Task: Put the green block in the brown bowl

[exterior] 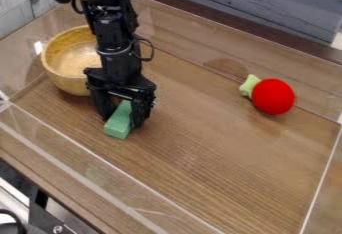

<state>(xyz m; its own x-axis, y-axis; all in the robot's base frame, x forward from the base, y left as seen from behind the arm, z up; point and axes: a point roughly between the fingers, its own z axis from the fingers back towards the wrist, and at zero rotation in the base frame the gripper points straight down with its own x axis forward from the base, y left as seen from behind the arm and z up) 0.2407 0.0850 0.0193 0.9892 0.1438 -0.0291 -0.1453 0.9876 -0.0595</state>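
The black gripper (122, 110) is pointing straight down at the wooden table (214, 148), with its two fingers (100, 106) standing only about a block's width apart. The green block (122, 120) is lying on the table between those fingers, its near end sticking out toward the camera past the fingertips. The fingers are flanking the block on either side, and whether they are touching it cannot be told, though they are not pinching it. The brown bowl (67, 63) is sitting just behind and to the left of the fingers, very close to the gripper, its inside showing pale and holding nothing visible. Well off to the right of the fingers, a red round toy (273, 95) with a small green leaf is resting on the table. A clear low wall (160, 200) is running along the table's near edge, in front of the fingers.
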